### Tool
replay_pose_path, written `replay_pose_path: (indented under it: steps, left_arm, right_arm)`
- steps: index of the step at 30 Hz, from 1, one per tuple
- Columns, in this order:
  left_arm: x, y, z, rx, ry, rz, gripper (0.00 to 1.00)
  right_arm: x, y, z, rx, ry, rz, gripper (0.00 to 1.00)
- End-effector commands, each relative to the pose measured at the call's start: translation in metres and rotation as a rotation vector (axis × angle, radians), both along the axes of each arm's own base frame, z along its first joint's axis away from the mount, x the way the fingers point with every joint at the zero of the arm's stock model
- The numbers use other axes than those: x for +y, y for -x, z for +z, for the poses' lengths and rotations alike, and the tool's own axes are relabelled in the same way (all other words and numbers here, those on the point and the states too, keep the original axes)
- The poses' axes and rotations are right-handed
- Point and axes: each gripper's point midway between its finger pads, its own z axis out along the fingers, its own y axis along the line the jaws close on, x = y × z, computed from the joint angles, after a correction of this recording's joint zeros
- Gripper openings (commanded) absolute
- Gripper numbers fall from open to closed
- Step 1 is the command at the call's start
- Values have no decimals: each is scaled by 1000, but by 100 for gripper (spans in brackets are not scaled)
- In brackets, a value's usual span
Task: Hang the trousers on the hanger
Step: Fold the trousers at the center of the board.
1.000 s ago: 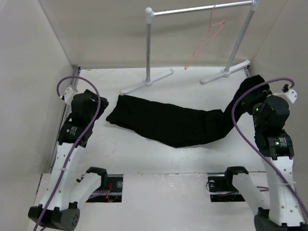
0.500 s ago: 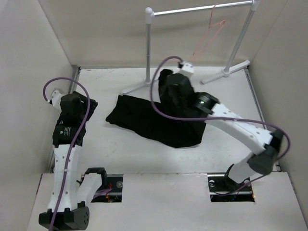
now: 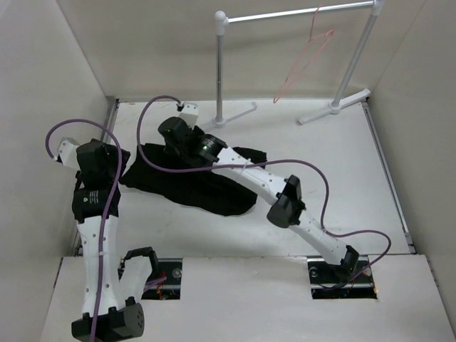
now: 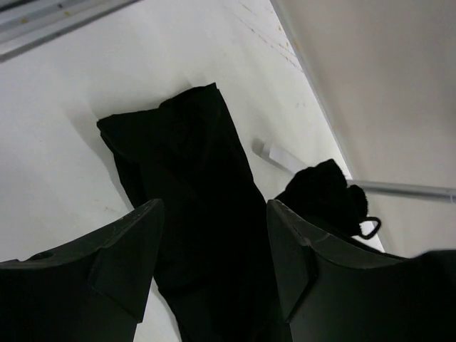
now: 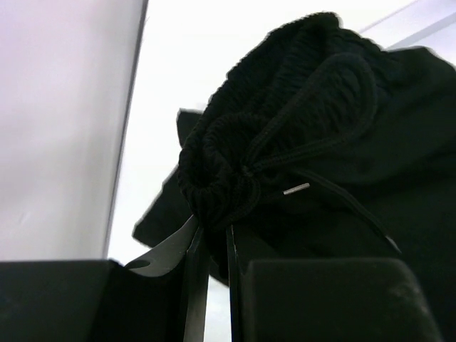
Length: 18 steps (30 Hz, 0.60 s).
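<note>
The black trousers lie folded over themselves on the left half of the table. My right gripper reaches across to left of the middle and is shut on their bunched waistband with its drawstring; the jaws pinch the fabric. My left gripper is open at the trousers' left end, held above the cloth, and grips nothing. The pink-red wire hanger hangs from the rail at the back right, far from both grippers.
The white-and-grey garment rail stands at the back, with its feet on the table just behind the right gripper. Side walls close in the table on the left and right. The rail foot also shows in the left wrist view.
My right arm has swung from the far right across to left of the middle with the waistband in its grip, folding the trousers over themselves. My left arm has shifted a little to the left.
</note>
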Motion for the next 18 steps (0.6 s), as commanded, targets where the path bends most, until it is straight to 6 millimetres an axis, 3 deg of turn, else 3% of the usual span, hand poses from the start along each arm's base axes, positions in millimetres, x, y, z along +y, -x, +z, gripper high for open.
replay_pose_path:
  steps: [1,4,6,8,10,12,15,18]
  left_arm:
    - [21,4,-4,-2,-35,98,58]
    - [37,16,-31,42,-18,191,58]
    - [46,24,-44,66,-16,242,58]
    - [53,25,-43,69,-31,268,59]
    - [63,26,-32,62,-61,305,59]
    - [72,25,-20,61,-99,336,59]
    - [75,17,-26,100,-109,323,59]
    - [61,0,-59,179,-79,215,59]
  right_arm:
    - [14,36,57,-22,-95,77,16]
    - [40,53,51,5,-150,169,21]
    - [72,77,30,64,-192,290,40]
    - [95,103,13,121,-215,432,62]
    - [81,111,14,143,-169,452,78]
    - [52,104,31,118,-91,433,80]
    - [-1,87,70,22,27,355,80]
    - [-47,86,111,-44,91,304,64]
